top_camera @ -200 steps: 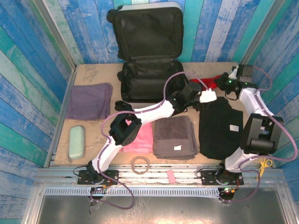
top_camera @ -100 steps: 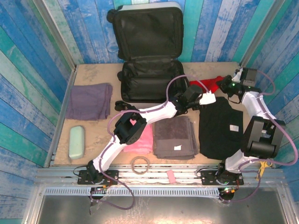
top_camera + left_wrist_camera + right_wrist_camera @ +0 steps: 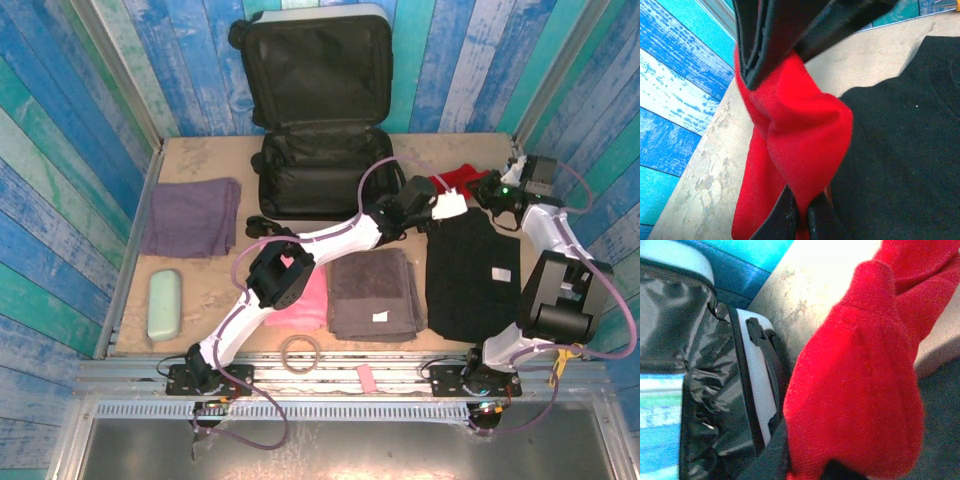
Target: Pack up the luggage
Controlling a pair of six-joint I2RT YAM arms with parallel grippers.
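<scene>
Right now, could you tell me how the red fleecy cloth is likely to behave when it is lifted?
The red fleecy cloth will probably flop: it folds and sags in soft bulges. Being thin fabric, it is likely light. Its fuzzy nap likely resists slipping from the left end effector.

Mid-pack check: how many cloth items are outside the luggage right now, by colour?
Purple cloth: 1
Pink cloth: 1
Grey cloth: 1
Black cloth: 1
Red cloth: 1
Total outside the luggage: 5
</scene>
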